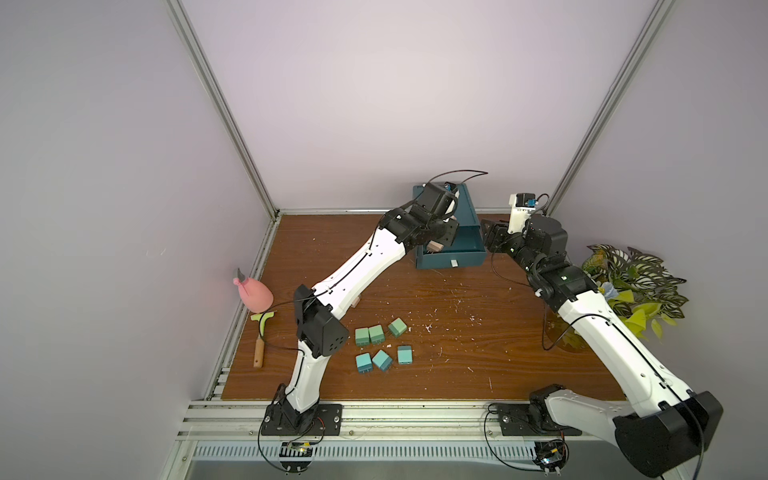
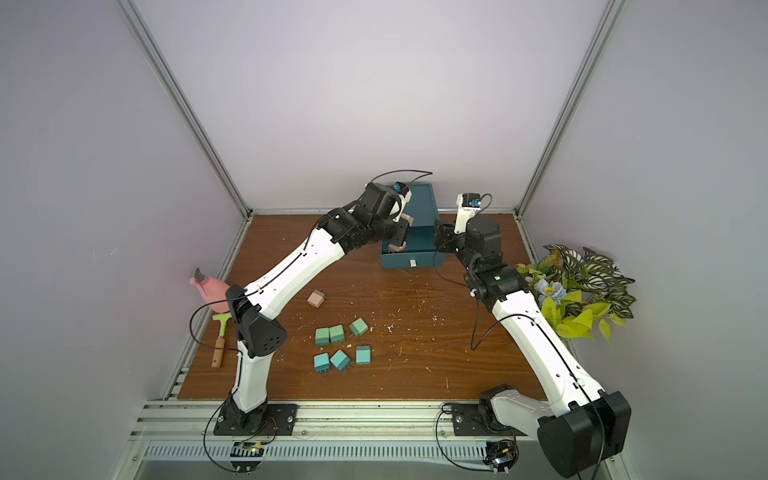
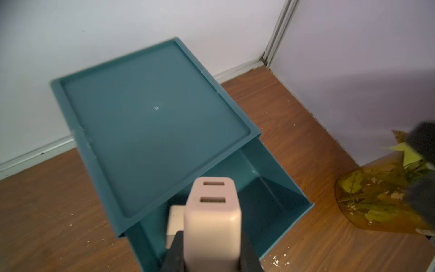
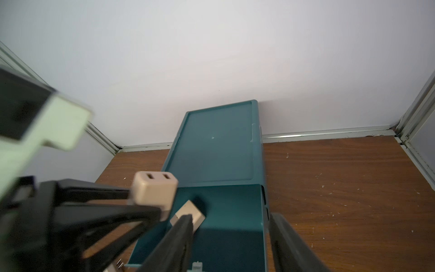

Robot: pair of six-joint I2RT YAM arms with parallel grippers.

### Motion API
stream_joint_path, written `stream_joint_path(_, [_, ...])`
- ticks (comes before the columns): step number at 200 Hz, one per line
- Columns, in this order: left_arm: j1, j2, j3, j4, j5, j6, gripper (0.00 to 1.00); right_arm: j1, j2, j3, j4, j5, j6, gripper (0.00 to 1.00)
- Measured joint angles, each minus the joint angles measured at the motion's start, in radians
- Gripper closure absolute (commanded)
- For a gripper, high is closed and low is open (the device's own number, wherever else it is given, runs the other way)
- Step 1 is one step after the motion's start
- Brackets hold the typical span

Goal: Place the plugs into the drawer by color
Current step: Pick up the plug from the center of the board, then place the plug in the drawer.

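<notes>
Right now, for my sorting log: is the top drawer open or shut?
Open: the top drawer stands pulled out from under the chest's top, with one pink plug lying inside.

Built as two alike arms, left arm (image 1: 357,270) and right arm (image 1: 615,345), from smooth white shells set between blocky black joints. Capped at each elbow (image 1: 322,332) with a black wedge-shaped housing, drilled with a cluster of small round holes. Bolted down through flat black base plates (image 1: 332,417) with small screws near the corners. Strung with thin black cables (image 1: 544,332), run along grooves in the white shells and looping free past the joints. Topped at each wrist with a white camera mount (image 1: 518,214) bearing a small blue connector. Marked with a tiny pale spot on one black joint (image 1: 564,278). Tipped with long matte black fingers (image 4: 174,240).
</notes>
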Motion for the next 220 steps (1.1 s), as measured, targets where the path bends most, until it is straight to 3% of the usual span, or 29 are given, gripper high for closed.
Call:
stream_joint_path(34, [-0.007, 0.058, 0.017, -0.008, 0.005, 0.012, 0.94, -0.012, -0.027, -0.038, 0.020, -0.003, 0.007, 0.42])
stream_joint_path(220, [-0.013, 0.105, 0.017, -0.009, 0.003, 0.048, 0.71, -0.036, -0.022, -0.061, 0.063, -0.028, 0.025, 0.42])
